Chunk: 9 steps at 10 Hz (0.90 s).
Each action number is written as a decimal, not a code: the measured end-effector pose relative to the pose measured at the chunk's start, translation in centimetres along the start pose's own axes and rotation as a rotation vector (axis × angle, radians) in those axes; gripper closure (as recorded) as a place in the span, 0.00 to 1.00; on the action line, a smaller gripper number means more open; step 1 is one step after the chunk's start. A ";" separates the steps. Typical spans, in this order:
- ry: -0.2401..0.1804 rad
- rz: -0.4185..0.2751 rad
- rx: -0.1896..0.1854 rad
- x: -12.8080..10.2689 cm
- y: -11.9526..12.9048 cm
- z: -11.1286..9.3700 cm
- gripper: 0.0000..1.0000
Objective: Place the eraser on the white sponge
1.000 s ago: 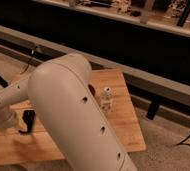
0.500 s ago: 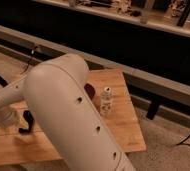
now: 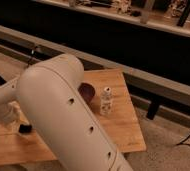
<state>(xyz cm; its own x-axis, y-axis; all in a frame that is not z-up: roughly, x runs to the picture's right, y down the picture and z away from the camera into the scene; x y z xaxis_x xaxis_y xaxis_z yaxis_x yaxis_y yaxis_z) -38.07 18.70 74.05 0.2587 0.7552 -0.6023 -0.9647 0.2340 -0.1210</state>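
Gripper (image 3: 15, 122) low over table (image 3: 123, 125), half behind arm (image 3: 63, 115); grip state can't tell. Dark bit (image 3: 24, 129) just below-right: maybe eraser. Likely pick step; next, find sponge.

Eraser (image 3: 25, 129): only a small black bit shows, low on the left of the table (image 3: 123, 125), just under the big arm (image 3: 63, 115); pose unclear. White sponge: hidden, can't locate. Gripper (image 3: 13, 119): down at the left, beside that black bit.
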 end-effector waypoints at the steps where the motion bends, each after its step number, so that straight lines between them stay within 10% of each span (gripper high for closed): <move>1: 0.006 0.018 0.004 0.0 -0.9 0.3 0.35; 9: -0.019 0.089 -0.115 -0.5 -1.8 0.8 0.35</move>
<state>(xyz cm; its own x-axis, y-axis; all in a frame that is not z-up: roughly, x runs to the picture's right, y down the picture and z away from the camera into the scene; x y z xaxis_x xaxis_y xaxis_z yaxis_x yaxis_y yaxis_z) -36.39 18.38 75.18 0.1720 0.7816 -0.5996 -0.9828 0.0948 -0.1584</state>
